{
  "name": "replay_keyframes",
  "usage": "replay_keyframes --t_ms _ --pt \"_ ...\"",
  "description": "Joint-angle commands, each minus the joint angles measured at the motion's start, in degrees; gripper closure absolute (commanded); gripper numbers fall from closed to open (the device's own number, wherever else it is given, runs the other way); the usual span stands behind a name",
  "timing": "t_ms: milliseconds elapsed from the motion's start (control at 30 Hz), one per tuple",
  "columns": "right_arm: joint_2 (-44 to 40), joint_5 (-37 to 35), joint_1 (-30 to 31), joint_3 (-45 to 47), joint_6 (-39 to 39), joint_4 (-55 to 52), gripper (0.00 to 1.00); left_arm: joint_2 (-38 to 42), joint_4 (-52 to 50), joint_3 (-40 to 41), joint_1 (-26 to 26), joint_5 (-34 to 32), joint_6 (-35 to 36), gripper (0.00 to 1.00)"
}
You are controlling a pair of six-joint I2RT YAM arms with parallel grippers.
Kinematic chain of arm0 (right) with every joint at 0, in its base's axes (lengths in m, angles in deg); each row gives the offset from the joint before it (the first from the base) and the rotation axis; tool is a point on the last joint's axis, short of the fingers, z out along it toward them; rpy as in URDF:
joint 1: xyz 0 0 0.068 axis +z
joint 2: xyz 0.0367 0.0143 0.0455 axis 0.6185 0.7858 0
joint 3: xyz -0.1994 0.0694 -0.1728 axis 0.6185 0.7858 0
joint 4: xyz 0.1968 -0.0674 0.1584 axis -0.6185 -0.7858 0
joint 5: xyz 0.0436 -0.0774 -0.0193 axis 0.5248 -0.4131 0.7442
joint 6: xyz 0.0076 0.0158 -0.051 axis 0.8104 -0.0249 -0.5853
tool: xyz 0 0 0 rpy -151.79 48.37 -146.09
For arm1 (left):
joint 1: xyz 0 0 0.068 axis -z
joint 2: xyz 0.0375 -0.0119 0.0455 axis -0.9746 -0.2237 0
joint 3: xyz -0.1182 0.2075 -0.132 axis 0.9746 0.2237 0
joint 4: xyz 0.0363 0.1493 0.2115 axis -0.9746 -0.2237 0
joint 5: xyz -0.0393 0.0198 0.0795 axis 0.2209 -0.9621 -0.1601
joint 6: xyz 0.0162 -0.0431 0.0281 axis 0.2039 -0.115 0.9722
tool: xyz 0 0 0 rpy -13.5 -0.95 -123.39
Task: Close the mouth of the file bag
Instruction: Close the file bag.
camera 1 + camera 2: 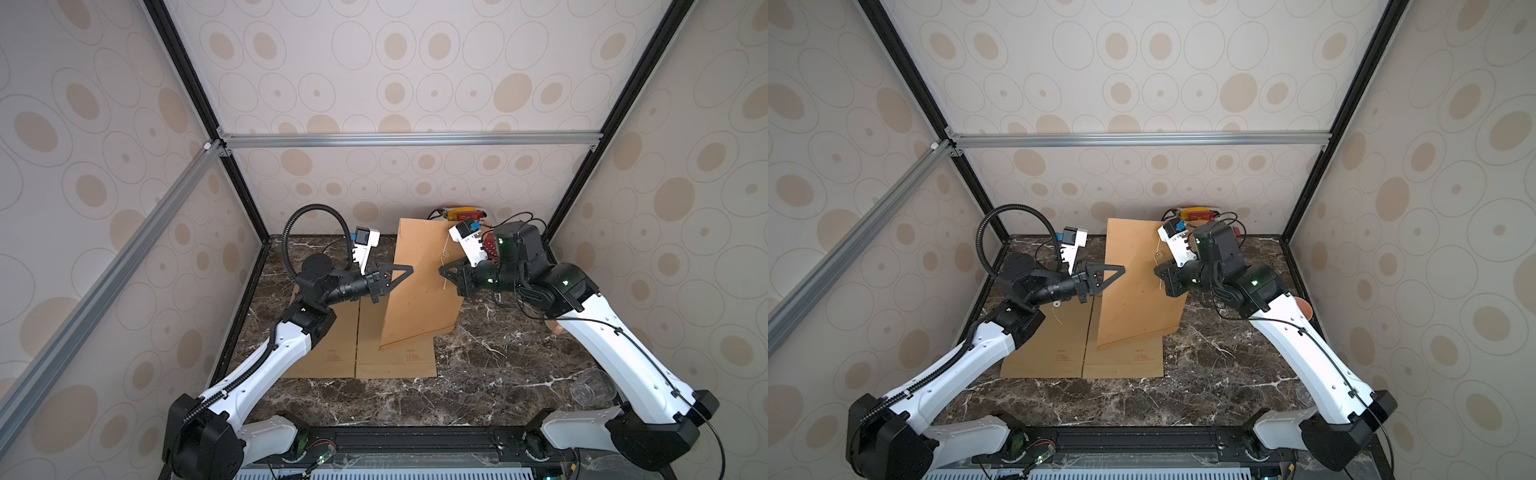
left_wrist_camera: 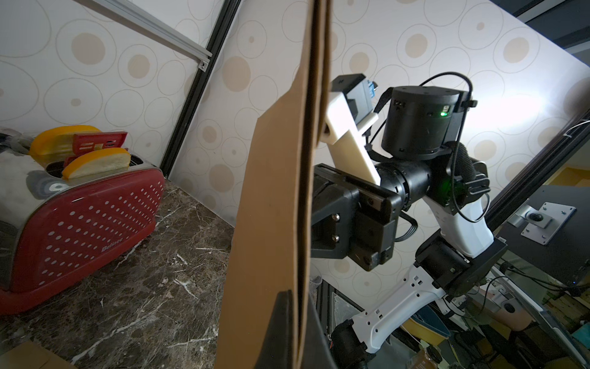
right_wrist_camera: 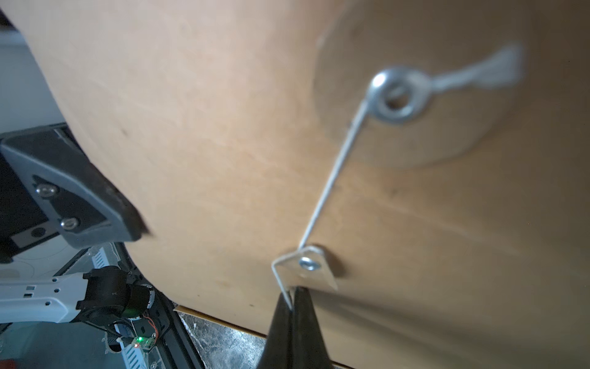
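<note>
- Holding file bag (image 1: 419,299) upright and tilted at centre of both top views; lower edge down over the surface (image 1: 498,353), contact not clear
- Clamping bag's left edge with left fingers (image 1: 409,271); clenched on the paper, one finger on each side of the edge in left wrist view
- Pinching string (image 3: 335,172) with right fingers (image 3: 292,319); clenched, no gap showing, string coming out right at the tips
- Tracing string in right wrist view: from metal eyelet (image 3: 394,96) at upper right, straight down to small tab (image 3: 306,265) at lower centre, then bent round into the pinch; frayed tail sticking out beyond the eyelet
- Reaching in from opposite sides in top views: left from left of centre, right from right of centre, bag between
- Lying flat under the held bag, lower centre: two more kraft bags (image 1: 328,349), side by side, edges touching or nearly
- Standing at back of surface, upper centre behind the bag: red toaster (image 1: 465,214); bread slices (image 2: 95,163) poking out of its slots in left wrist view
- Sitting at lower right of a top view: clear cup (image 1: 592,390), just beside right arm
</note>
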Motion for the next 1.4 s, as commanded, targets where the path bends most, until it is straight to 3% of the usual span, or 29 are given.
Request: replay_keyframes --t_ms 0,167,267,500,867,1100,1367 --pt "-1.4 1.1 -0.8 1.7 0.9 1.0 1.0 1.0 2.7 -1.8 0.4 0.5 0.4 1.0" --pt "-1.1 4.9 -0.9 3.0 3.1 3.5 1.0 0.8 2.7 -1.9 0.5 0.6 0.3 1.0" --pt "-1.2 6.7 -0.9 3.5 4.0 4.1 0.94 0.9 2.7 -1.9 0.5 0.6 0.3 1.0" --pt "-2.8 5.7 -0.9 6.0 4.6 6.1 0.97 1.0 2.7 -1.8 0.5 0.5 0.3 1.0" --pt "-3.4 6.3 -0.9 9.2 5.8 10.5 0.88 1.0 2.7 -1.7 1.1 0.4 0.4 1.0" --pt "-3.9 7.1 -0.9 10.8 6.6 12.2 1.0 1.0 2.7 -1.7 1.2 0.4 0.4 1.0" --pt "-5.0 7.5 -0.9 11.4 7.8 14.8 1.0 0.7 2.7 -1.8 1.4 0.5 0.3 1.0"
